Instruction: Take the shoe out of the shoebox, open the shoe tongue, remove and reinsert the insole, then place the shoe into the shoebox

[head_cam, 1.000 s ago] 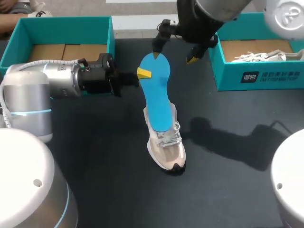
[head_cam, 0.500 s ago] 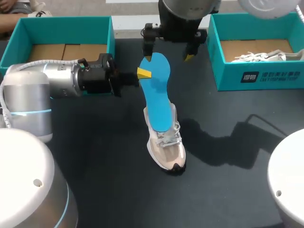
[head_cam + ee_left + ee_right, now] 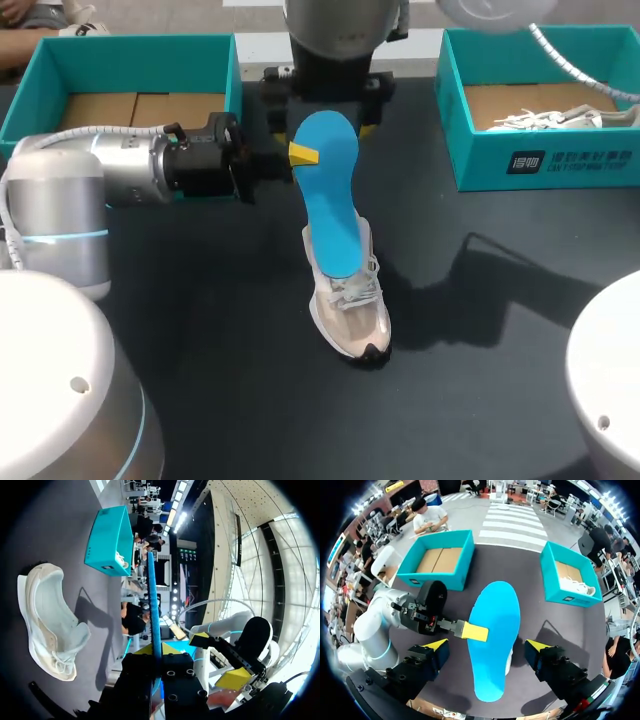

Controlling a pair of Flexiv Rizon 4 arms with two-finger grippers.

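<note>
Head view: left end effector [image 3: 303,155] grips insole [image 3: 335,210] edge — right end effector [image 3: 487,645] spread wide.

The only print stands on the near outer wall of the teal cardboard shoebox [image 3: 470,150] at the far right of the table. It is a black printed label [image 3: 570,161]: a small square emblem, a row of larger characters to its right and a finer line beneath them. None of it is large enough to read. The right wrist view shows it only as a tiny mark on that wall.
</note>
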